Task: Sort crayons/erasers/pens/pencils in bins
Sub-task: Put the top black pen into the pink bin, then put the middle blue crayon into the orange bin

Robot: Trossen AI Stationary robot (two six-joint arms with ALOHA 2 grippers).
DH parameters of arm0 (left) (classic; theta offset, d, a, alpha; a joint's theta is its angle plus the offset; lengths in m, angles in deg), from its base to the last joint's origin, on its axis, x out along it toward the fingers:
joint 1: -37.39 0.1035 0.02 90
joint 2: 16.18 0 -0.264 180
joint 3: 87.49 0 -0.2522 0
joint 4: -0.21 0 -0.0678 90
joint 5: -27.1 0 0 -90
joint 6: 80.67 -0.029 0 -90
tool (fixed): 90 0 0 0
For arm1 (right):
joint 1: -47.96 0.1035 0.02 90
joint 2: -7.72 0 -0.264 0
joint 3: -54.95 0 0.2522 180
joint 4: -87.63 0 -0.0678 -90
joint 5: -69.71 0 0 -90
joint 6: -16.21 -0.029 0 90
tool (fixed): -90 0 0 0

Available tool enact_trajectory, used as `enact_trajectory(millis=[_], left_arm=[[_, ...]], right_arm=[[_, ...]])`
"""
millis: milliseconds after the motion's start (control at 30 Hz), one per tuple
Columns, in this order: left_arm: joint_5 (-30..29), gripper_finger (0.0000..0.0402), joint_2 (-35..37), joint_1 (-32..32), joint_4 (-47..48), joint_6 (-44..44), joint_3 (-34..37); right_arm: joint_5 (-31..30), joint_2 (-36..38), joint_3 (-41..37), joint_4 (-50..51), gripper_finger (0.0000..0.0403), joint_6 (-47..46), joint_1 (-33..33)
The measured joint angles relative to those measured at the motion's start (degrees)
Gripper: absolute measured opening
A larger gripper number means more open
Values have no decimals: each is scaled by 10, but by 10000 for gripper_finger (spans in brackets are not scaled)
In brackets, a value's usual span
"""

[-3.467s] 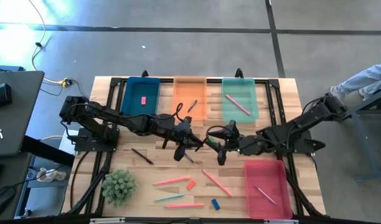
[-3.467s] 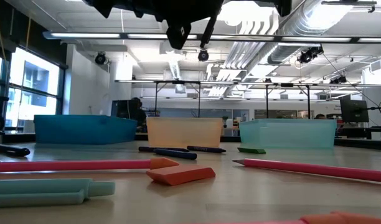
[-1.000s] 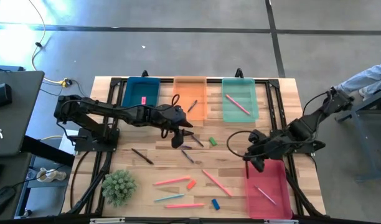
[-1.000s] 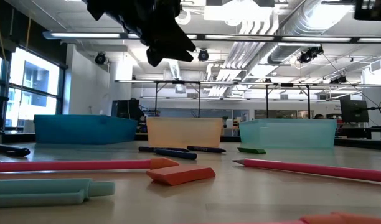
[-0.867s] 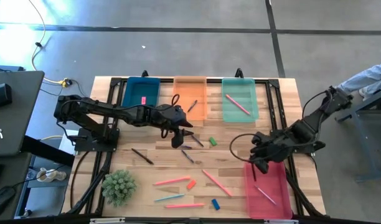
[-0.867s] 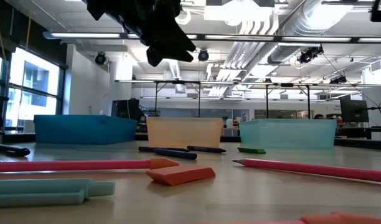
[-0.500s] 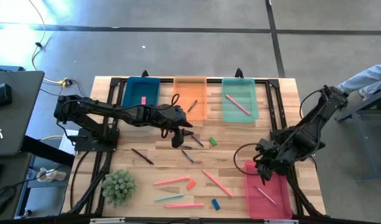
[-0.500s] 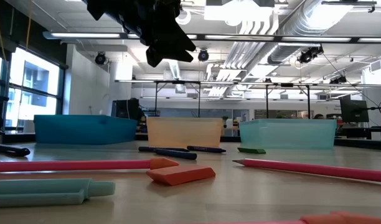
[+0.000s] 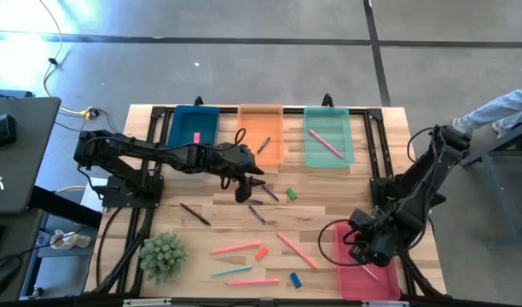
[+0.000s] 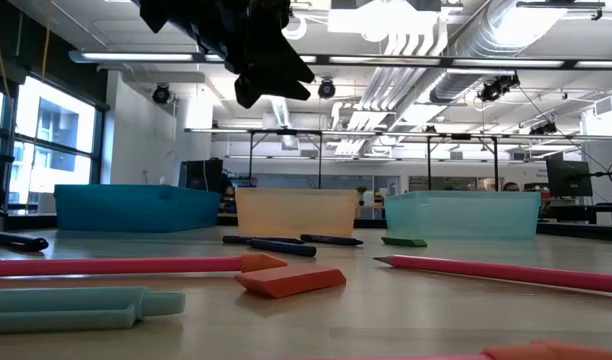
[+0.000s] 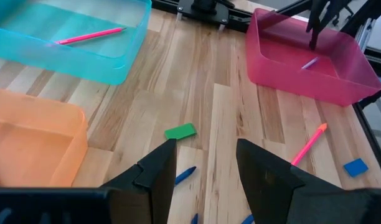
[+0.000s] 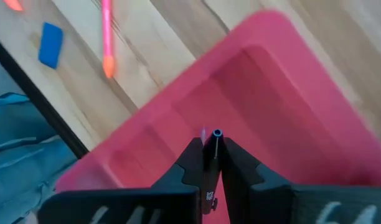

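pen [image 12: 210, 163], slim, stiff and light, likely slippery, pinched near its middle by the clenched right end effector [image 12: 207, 163] over the red-pink bin [image 9: 382, 271]; left end effector [image 11: 203, 163] spread, empty.

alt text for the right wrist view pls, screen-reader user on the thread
The right gripper hangs over the red-pink bin, its dark fingers shut on a slim dark pen that points into the bin. Beyond the bin's rim, on the wooden table, lie a blue eraser and a salmon-pink pencil.
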Motion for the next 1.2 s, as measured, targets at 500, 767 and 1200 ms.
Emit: enact_trajectory(millis=[500, 767, 1200], left_arm=[[0, 154, 0, 0, 7, 9, 0], [0, 154, 26, 0, 90, 9, 0], [0, 154, 70, -3, 239, 9, 0]], right_arm=[[44, -85, 0, -16, 12, -88, 42], [52, -107, 0, -39, 12, -88, 42], [49, -108, 0, -40, 99, -89, 40]])
